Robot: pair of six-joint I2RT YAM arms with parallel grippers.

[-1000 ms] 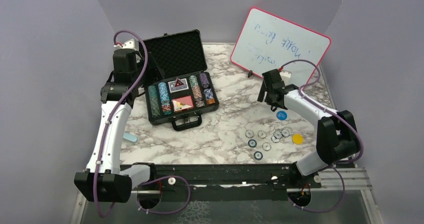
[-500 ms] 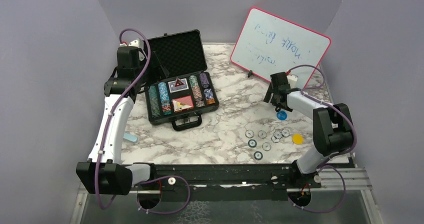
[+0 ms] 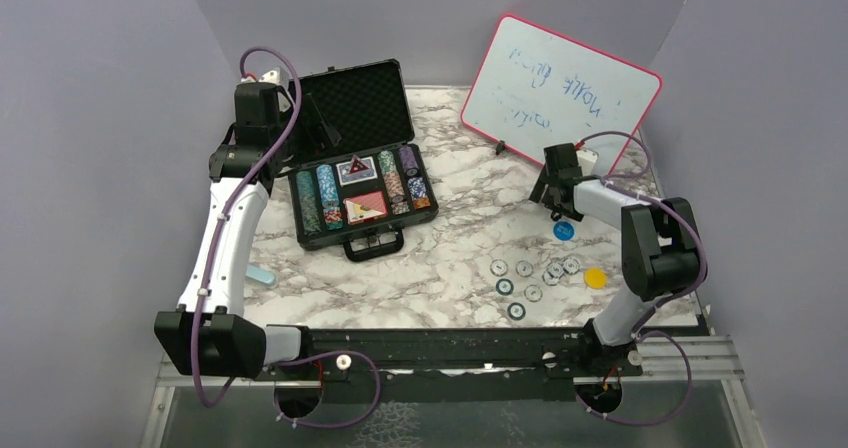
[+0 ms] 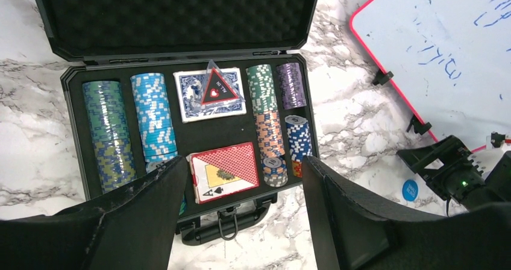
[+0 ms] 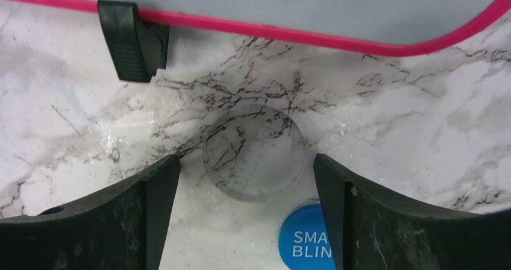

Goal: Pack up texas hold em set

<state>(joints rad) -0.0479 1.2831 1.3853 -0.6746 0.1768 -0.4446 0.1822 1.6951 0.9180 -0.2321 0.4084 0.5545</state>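
The black case (image 3: pixel 310 233) lies open at the back left, lid up. In the left wrist view its foam tray (image 4: pixel 73 137) holds rows of multicoloured chips (image 4: pixel 153 116), a blue-backed deck (image 4: pixel 187 98) with the red-triangle button (image 4: pixel 215 89) on it, and a red deck (image 4: pixel 224 170). My left gripper (image 3: pixel 318 133) hovers open and empty above the case (image 4: pixel 241 222). My right gripper (image 3: pixel 553 196) is open and low over the table, straddling a clear disc (image 5: pixel 253 149). The blue button (image 5: pixel 304 240) lies just in front of it (image 3: pixel 564 230). The yellow button (image 3: pixel 595 277) and several loose chips (image 3: pixel 530 278) lie at front right.
The pink-framed whiteboard (image 3: pixel 560 83) stands at the back right, and its black foot (image 5: pixel 129 41) and frame are close behind my right gripper. A small light-blue object (image 3: pixel 262 275) lies by the left arm. Purple walls enclose the marble table (image 3: pixel 450 218).
My right gripper has swung right and down to the spot beside the blue button. My left gripper has shifted slightly back over the case's lid hinge.
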